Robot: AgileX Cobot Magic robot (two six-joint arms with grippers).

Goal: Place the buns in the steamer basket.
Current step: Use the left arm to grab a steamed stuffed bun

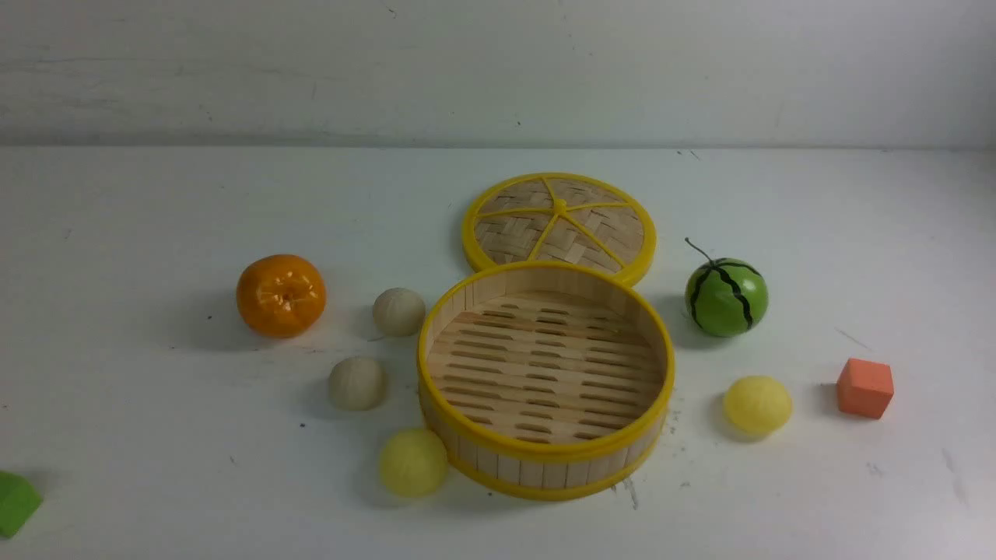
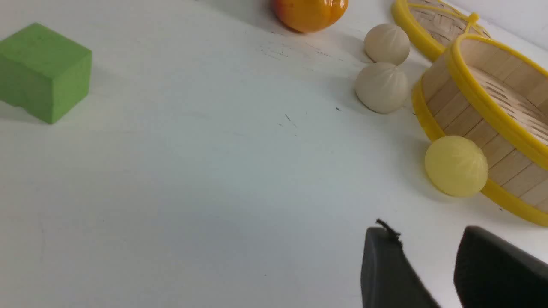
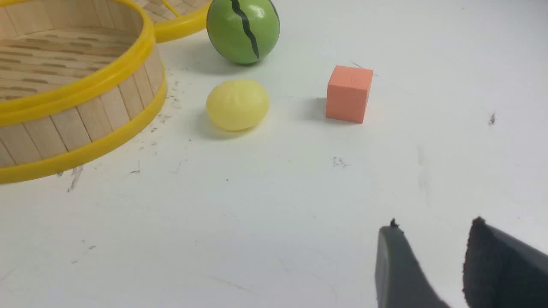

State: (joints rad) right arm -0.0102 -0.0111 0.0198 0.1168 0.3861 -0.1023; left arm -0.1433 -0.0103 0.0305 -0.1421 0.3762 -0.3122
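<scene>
Found round shallow bamboo steamer basket (image 1: 545, 468) empty at frame centre on white desk (image 1: 156, 435). Counted upper off-white pleated bun (image 1: 398, 311), lower off-white bun (image 1: 357, 383) and pale yellow bun (image 1: 412, 462) left of it, second yellow bun (image 1: 757, 404) right. Saw left claw (image 2: 426, 234) and right claw (image 3: 434, 226) parted, holding nothing. Judged buns light, smooth, roll-prone; best pinched across the middle.

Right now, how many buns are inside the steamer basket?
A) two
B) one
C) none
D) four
C: the steamer basket holds nothing on its slatted floor; both off-white buns and both pale yellow buns sit on the table outside it.
</scene>
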